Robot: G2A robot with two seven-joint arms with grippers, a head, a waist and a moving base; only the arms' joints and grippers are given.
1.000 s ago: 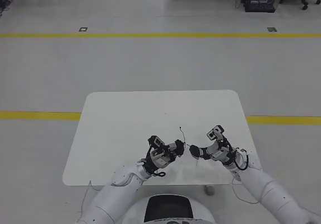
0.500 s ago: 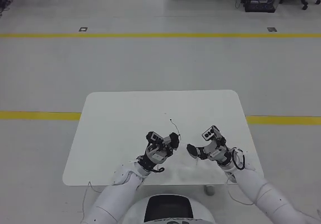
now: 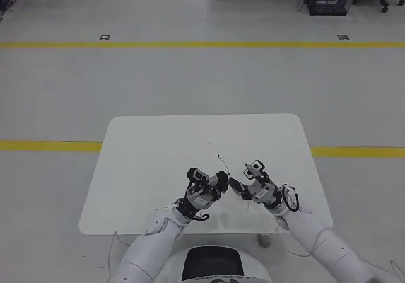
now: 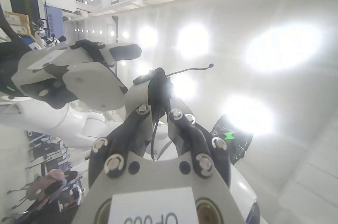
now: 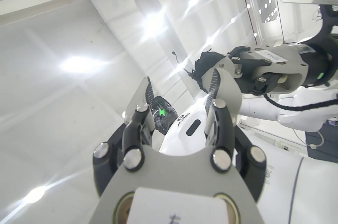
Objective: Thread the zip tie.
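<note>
Right fingers [image 5: 227, 93] now nearer zip tie [image 4: 190, 68]

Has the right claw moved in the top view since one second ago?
Yes. The right claw has moved away from the table's right edge, toward the left claw that holds the zip tie.

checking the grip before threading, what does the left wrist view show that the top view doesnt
Left wrist view: the left gripper shut on the zip tie, with the strand running down between its fingers. Top view: the white table, with the grippers over its near half. Both: the tie's free end sticking out, and the right gripper close beside.
</note>
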